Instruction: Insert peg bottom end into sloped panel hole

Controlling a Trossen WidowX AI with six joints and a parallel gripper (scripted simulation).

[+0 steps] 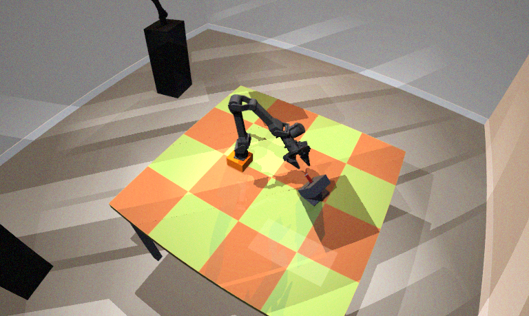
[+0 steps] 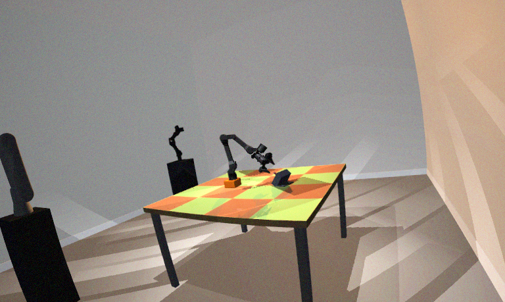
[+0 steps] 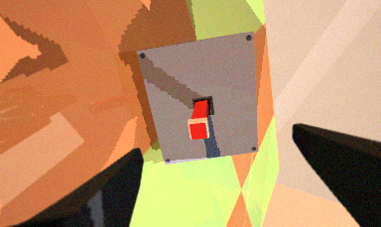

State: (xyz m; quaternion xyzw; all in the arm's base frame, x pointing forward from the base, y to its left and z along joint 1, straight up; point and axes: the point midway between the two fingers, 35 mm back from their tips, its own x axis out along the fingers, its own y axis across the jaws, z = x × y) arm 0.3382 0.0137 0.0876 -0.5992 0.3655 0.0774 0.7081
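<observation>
A red, square-sided peg (image 1: 308, 177) (image 3: 200, 110) with a pale band near its outer end stands out of the hole (image 3: 211, 107) in the grey sloped panel (image 1: 322, 184) (image 2: 281, 177) (image 3: 230, 73). A dark gap shows at the top and right of the hole in the wrist view. How deep the peg's bottom end sits is hidden. My gripper (image 1: 304, 166) (image 2: 268, 167) (image 3: 215, 143) is wide open and empty. It is back from the peg's outer end, above the panel's face, with one finger on each side of the peg in the wrist view, touching neither peg nor panel.
The arm's orange base block (image 1: 238, 161) (image 2: 232, 183) stands on the checkered table (image 1: 183, 215) (image 2: 193, 205). Black pedestals (image 1: 169, 59) (image 2: 35, 258) bearing other arms stand off the table. Angular shadows cross the table around the panel.
</observation>
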